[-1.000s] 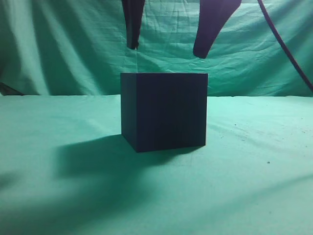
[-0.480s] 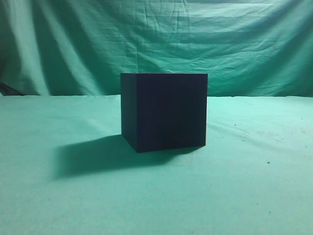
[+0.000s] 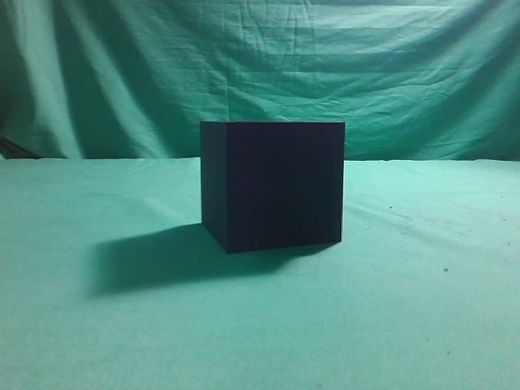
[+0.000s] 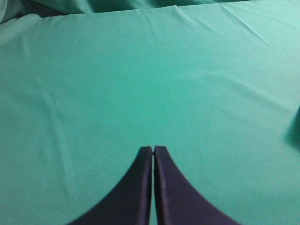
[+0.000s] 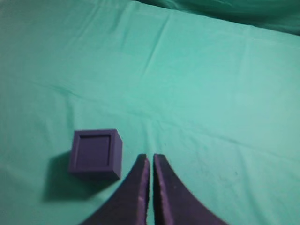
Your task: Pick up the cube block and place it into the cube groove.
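The cube groove (image 3: 272,185), a large near-black box, stands on the green cloth in the middle of the exterior view. The right wrist view shows it from above (image 5: 117,154) at lower left. Inside its thin rim lies a flat purplish square face (image 5: 93,149), which looks like the top of the cube block. No separate block shows on the cloth. My right gripper (image 5: 150,157) is shut and empty, high above the cloth, just right of the box. My left gripper (image 4: 153,149) is shut and empty over bare cloth. Neither gripper shows in the exterior view.
Green cloth (image 3: 422,309) covers the table and hangs as a backdrop (image 3: 366,65). The box casts a shadow (image 3: 154,256) to its left. A dark patch (image 4: 296,129) touches the right edge of the left wrist view.
One second ago two dark open fingers hung above the box at the top of the exterior view. They have left that view. The box has not moved.
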### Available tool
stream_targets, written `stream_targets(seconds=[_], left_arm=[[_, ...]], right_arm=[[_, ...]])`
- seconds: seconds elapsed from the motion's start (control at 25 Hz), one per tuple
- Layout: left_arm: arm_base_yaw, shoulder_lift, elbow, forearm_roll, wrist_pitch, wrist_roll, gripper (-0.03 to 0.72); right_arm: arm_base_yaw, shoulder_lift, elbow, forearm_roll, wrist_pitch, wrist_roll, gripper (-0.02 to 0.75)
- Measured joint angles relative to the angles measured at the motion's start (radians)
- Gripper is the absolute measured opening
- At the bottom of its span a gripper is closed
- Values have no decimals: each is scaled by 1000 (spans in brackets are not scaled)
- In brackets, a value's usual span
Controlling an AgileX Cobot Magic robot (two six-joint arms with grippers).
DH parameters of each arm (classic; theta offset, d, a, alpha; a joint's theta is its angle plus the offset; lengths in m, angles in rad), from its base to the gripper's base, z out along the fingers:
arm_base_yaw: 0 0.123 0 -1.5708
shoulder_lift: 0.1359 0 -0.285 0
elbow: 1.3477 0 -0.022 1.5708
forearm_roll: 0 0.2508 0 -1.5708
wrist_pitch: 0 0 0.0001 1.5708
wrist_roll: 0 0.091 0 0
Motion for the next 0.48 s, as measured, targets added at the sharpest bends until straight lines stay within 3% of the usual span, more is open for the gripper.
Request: stream_targets(seconds=[0.48], left_arm=[[0, 0, 0, 0, 0, 0, 0]], right_arm=[[0, -598, 357, -27, 21, 17, 0]])
